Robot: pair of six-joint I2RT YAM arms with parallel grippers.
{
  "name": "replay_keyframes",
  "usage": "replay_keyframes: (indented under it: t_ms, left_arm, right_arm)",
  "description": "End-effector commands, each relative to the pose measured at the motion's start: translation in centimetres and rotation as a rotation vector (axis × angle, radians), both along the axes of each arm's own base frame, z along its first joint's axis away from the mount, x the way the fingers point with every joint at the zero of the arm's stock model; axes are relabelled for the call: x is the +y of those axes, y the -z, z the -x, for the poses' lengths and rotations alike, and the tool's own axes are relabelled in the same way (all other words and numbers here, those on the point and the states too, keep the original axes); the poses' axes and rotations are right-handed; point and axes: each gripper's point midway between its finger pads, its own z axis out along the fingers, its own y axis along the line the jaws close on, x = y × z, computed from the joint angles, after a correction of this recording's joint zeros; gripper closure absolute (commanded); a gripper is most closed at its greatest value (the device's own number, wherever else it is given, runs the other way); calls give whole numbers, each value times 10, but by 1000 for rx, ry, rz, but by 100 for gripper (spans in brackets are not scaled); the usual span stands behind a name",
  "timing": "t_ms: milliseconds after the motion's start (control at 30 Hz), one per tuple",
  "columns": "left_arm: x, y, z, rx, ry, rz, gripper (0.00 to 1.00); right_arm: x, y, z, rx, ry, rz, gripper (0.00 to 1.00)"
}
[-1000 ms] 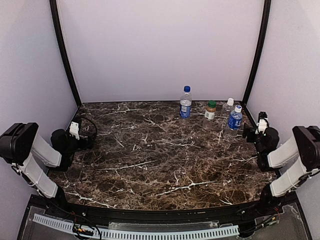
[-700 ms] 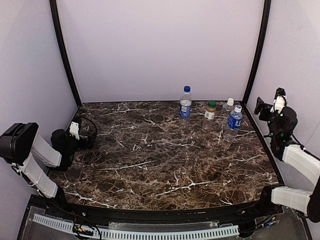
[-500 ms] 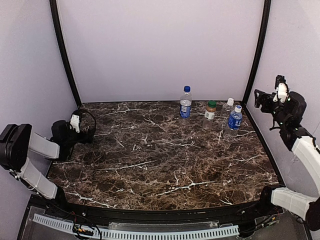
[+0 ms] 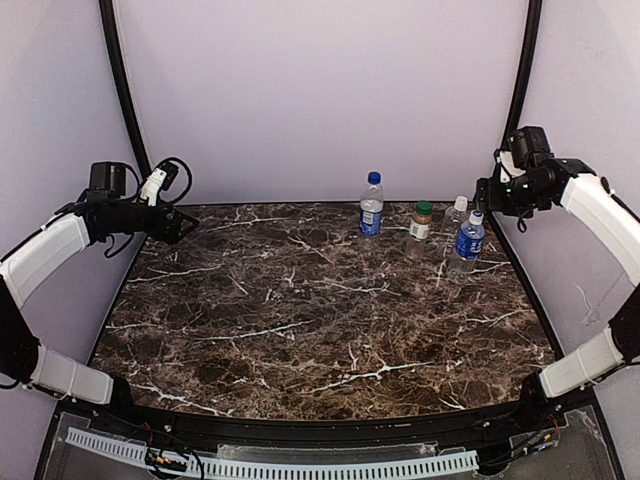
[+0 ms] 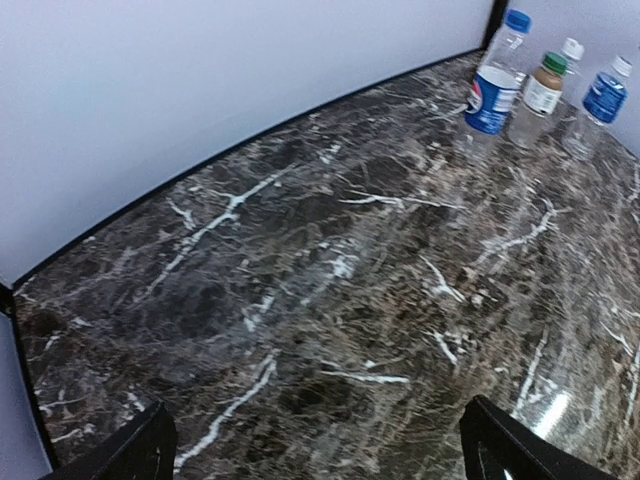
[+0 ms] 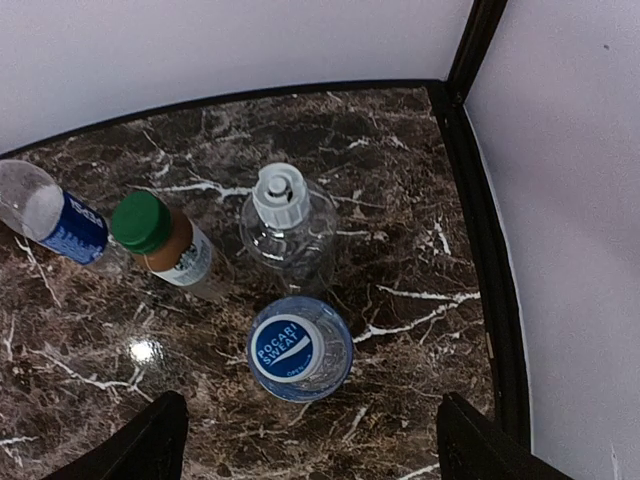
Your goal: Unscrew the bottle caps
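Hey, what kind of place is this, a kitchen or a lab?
Probably a robot test booth: a left arm and right arm mounted at a marble-look table, plain walls closing it in, and four capped bottles.

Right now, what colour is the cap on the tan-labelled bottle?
Green. The cap on the tan-labelled bottle shows best in the right wrist view.

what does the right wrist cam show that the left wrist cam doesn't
Only right wrist: the bottles from straight above, the Pocari Sweat bottle showing its printed top. Only left wrist: a wide stretch of marble table and the labels side-on, as on the blue-capped bottle. Both: all four bottles, including the green cap.
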Motion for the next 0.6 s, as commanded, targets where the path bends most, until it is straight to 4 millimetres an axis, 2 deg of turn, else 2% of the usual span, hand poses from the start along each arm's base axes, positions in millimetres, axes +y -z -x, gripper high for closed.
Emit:
replay_keyframes:
  t_ms: [0, 67, 200, 400, 567]
  left_arm:
    - [-33, 15, 59, 204, 179, 35, 0]
    - [-36, 16, 64, 218, 189, 37, 0]
    - [-41, 28, 70, 253, 201, 25, 0]
    - [-47, 32, 74, 266, 219, 13, 0]
    - [-50, 32, 75, 271, 232, 16, 0]
  right_arm:
    - [-10, 19, 14, 144, 55, 100, 18]
    - [-5, 22, 9, 154, 39, 105, 20]
    - [17, 35, -3, 174, -55, 48, 24]
    - [14, 37, -19, 166, -47, 87, 31]
    - [18, 47, -28, 193, -67, 97, 38]
